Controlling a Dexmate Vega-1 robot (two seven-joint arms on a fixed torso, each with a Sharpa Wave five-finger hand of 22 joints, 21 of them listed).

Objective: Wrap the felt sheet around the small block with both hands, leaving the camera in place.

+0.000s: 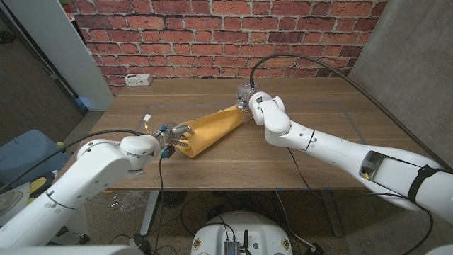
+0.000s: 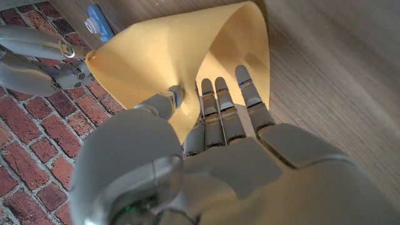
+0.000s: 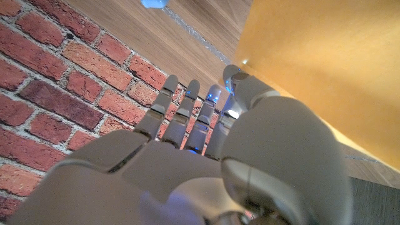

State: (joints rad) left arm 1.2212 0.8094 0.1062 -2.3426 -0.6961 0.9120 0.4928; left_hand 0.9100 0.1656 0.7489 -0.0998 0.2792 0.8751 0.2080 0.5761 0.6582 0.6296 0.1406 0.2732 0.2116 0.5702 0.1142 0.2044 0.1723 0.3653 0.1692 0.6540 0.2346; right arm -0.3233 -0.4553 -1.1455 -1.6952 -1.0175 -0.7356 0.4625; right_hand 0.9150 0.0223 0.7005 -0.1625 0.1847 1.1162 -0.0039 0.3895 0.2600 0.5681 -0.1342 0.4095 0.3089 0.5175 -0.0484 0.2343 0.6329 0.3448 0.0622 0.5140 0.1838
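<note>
Head view: yellow felt sheet [image 1: 210,131] folded, tent-like.

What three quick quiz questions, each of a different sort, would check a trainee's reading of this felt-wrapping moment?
1. True or false: the yellow felt sheet lies flat and untouched on the wooden table.
2. Multiple choice: where does the right hand grip the sheet? A) the end nearer the brick wall; B) the end nearer the robot; C) nowhere.
3. Fill in: the left hand pinches the sheet's ____ end.

Key: 1 false, since both hands hold it; 2 A; 3 near.
</note>
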